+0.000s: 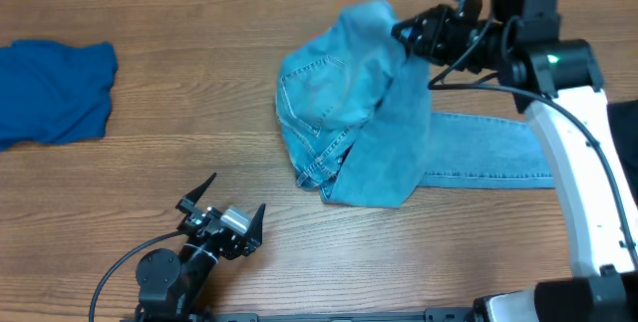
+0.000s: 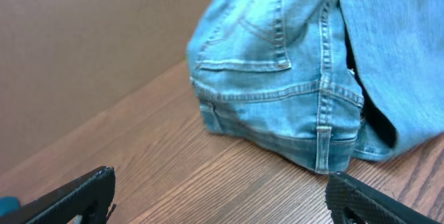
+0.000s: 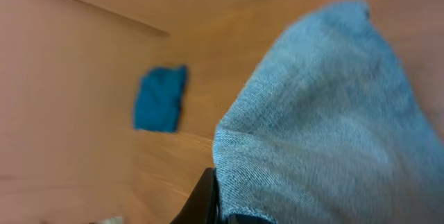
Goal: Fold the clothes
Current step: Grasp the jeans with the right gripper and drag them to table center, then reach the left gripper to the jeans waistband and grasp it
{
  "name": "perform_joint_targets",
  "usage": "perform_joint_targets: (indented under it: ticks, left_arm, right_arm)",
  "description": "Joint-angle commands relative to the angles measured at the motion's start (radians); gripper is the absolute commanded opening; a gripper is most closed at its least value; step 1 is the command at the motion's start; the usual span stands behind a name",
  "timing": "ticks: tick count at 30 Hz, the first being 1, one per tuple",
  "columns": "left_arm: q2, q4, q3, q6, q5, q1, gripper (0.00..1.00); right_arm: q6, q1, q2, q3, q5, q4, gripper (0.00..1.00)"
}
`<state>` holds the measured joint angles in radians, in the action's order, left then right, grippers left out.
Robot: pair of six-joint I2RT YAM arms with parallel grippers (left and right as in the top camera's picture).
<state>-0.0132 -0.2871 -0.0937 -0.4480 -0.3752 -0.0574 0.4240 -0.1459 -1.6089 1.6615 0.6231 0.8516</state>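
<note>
Pale-blue denim jeans (image 1: 339, 93) sit just right of the middle of the wooden table (image 1: 199, 143). The waist end is bunched and lifted into a mound, and one long leg lies flat, running off toward 3 o'clock. Stitched seams, a back pocket and the waistband show on the mound's near side.

Counted: one pair of jeans, one royal-blue garment (image 1: 50, 88) crumpled at 9 o'clock and well apart from the jeans, and two grippers.

The right gripper (image 1: 399, 33), at 1 o'clock, is clamped on the raised denim at the top of the mound. The left gripper (image 1: 227, 207), at 7 o'clock, has its jaws spread wide with nothing between them, clear of the jeans.

Only the left wrist view shows the pocket stitching and folded waistband closely, with the denim's lower edge resting on the wood. Only the right wrist view shows denim draped over a dark finger (image 3: 205, 200), hiding the grip itself, with the royal-blue garment far behind.
</note>
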Motion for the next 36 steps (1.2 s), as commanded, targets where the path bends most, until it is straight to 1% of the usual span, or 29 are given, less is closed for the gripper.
perform_joint_targets:
  ticks: [1, 6, 7, 8, 9, 11, 12, 13, 17, 20, 21, 23, 28, 29, 33, 36]
  left_arm:
    - [0.008, 0.004, 0.004, 0.010, -0.011, 0.005, 1.00]
    - [0.008, 0.004, 0.004, 0.010, -0.011, 0.005, 1.00]
    - [0.008, 0.004, 0.004, 0.010, -0.011, 0.005, 1.00]
    - [0.008, 0.003, 0.004, 0.010, -0.010, 0.005, 1.00]
    - [0.008, 0.004, 0.004, 0.010, -0.011, 0.005, 1.00]
    - [0.008, 0.004, 0.004, 0.010, -0.011, 0.005, 1.00]
    - [0.008, 0.004, 0.004, 0.010, -0.011, 0.005, 1.00]
    - [0.008, 0.004, 0.004, 0.010, -0.011, 0.005, 1.00]
    - [0.008, 0.004, 0.004, 0.010, -0.011, 0.005, 1.00]
    - [0.008, 0.012, 0.004, 0.010, -0.013, 0.005, 1.00]
    - [0.008, 0.011, 0.004, 0.011, -0.019, 0.005, 1.00]
    - [0.008, 0.006, 0.004, 0.011, -0.038, 0.005, 1.00]
    - [0.008, 0.039, 0.004, 0.032, -0.092, 0.005, 1.00]
    - [0.008, 0.046, 0.004, 0.054, -0.098, 0.005, 1.00]
    - [0.008, 0.084, -0.019, 0.316, -0.101, 0.005, 1.00]
    - [0.007, 0.084, -0.072, 0.368, -0.098, 0.005, 1.00]
  right_arm:
    - [-0.105, -0.006, 0.015, 0.028, -0.112, 0.034, 0.04]
    - [-0.126, -0.005, 0.015, 0.028, -0.241, 0.090, 0.05]
    - [-0.126, -0.005, 0.015, 0.028, -0.267, 0.098, 0.07]
    - [-0.127, -0.005, 0.015, 0.028, -0.290, 0.107, 0.11]
    - [-0.136, -0.005, 0.015, 0.028, -0.294, 0.111, 0.20]
    - [-0.148, -0.005, 0.015, 0.028, -0.294, 0.116, 0.32]
    - [-0.156, -0.005, 0.015, 0.028, -0.293, 0.117, 0.43]
    - [-0.168, -0.005, 0.015, 0.028, -0.294, 0.118, 0.51]
    - [-0.171, -0.005, 0.015, 0.028, -0.320, 0.125, 0.59]
    - [-0.171, -0.005, 0.015, 0.028, -0.337, 0.132, 0.63]
    - [-0.171, -0.005, 0.015, 0.028, -0.355, 0.135, 0.66]
    - [-0.171, -0.005, 0.015, 0.028, -0.449, 0.148, 0.69]
    - [-0.171, -0.005, 0.015, 0.028, -0.584, 0.151, 0.77]
    - [-0.171, -0.005, 0.015, 0.028, -0.599, 0.152, 0.79]
    - [-0.171, -0.005, 0.015, 0.028, -0.622, 0.170, 0.87]
    - [-0.171, -0.005, 0.015, 0.028, -0.622, 0.183, 0.87]
